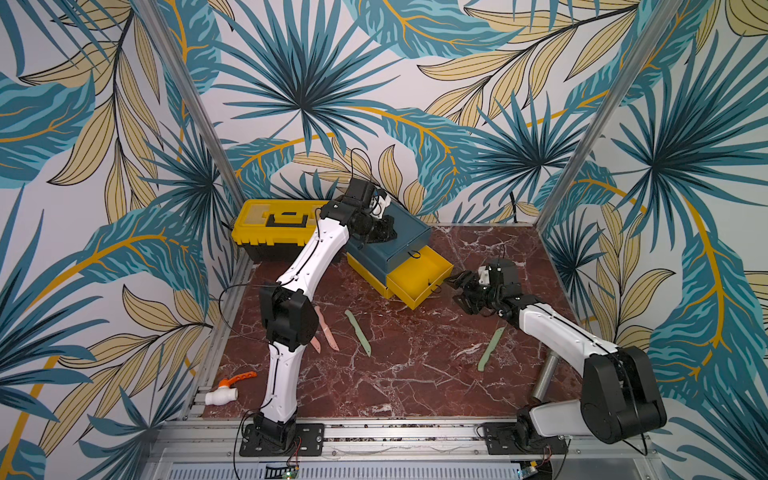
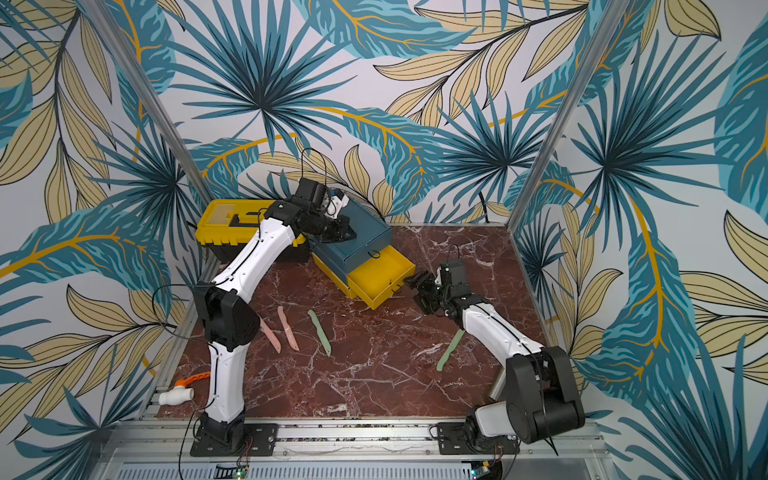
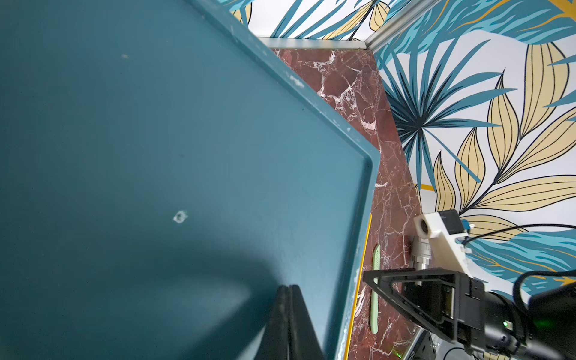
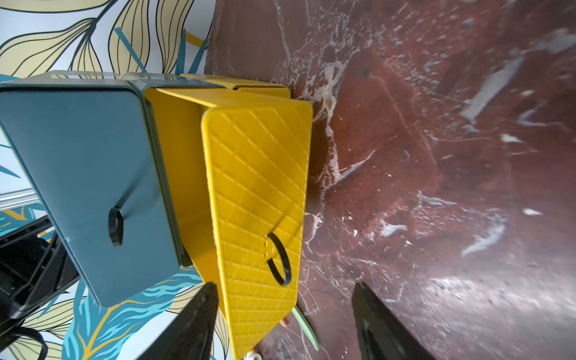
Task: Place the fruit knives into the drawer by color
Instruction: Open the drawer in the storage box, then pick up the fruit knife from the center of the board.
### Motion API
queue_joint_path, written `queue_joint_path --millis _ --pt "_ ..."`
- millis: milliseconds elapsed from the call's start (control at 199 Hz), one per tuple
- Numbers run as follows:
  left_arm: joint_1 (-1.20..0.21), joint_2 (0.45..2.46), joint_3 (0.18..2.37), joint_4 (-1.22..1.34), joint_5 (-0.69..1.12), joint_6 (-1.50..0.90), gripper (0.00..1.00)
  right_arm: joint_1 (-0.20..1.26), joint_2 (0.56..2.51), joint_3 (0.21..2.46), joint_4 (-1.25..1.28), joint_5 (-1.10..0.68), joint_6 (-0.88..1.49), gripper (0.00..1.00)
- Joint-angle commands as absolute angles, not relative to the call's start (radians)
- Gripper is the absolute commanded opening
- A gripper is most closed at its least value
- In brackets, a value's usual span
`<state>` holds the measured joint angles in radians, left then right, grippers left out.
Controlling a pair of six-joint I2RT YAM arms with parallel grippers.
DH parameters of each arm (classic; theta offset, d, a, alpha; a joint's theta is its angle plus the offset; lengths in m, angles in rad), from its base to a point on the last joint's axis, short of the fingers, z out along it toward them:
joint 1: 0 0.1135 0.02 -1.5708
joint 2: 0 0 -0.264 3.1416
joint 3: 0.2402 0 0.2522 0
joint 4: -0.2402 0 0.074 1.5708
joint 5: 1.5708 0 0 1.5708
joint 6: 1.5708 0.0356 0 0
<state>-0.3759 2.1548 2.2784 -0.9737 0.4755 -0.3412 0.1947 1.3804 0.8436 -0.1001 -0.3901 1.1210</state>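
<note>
**Four knives showing, one drawer open**

My right hand (image 1: 453, 288), fingers apart and empty, reaches low, level with the loop pull (image 4: 285, 258) of the one open yellow drawer (image 1: 417, 272). My left hand (image 3: 288, 299), fingers together, hovers over the teal chest (image 1: 409, 239), arm arched high. On the tabletop (image 1: 415, 386): two pink knives (image 2: 288, 328) by my left elbow, one green knife (image 1: 358, 332) beside them, a second green knife (image 1: 491, 348) beside my right forearm

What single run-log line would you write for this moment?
left end effector: shut over chest top | right end effector: open at pulled-out yellow drawer | tabletop: two pink knives, two green knives
</note>
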Motion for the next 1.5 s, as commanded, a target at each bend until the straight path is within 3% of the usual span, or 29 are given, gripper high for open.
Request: queue_joint_path --millis 0,146,246,497,743,989,1130,1497 --pt "-0.373 2.143 2.289 -1.128 0.422 -0.345 0.28 0.181 1.311 0.880 -0.390 -0.336 1.015 0.72" --pt "-0.389 2.096 2.301 -1.116 0.406 -0.357 0.82 0.179 1.229 0.913 -0.644 -0.260 0.906 0.74" --pt "-0.425 2.055 2.303 -1.111 0.383 -0.349 1.00 0.178 1.183 0.924 -0.804 -0.178 0.840 0.74" --pt "-0.575 1.925 2.235 -1.129 0.337 -0.335 1.00 0.178 1.143 0.854 -0.989 -0.081 0.769 0.74" --pt "-0.713 1.695 1.841 -0.937 0.366 -0.401 1.00 0.178 1.131 0.724 -0.944 -0.055 0.787 0.72" --pt "-0.770 1.530 1.446 -0.642 0.416 -0.523 1.00 0.178 1.206 0.669 -0.806 -0.043 0.805 0.62" --pt "-0.794 1.517 1.386 -0.600 0.415 -0.540 1.00 0.178 1.250 0.670 -0.728 -0.031 0.793 0.55" --pt "-0.799 1.514 1.376 -0.621 0.420 -0.537 1.00 0.176 1.402 0.704 -0.673 0.015 0.772 0.51"
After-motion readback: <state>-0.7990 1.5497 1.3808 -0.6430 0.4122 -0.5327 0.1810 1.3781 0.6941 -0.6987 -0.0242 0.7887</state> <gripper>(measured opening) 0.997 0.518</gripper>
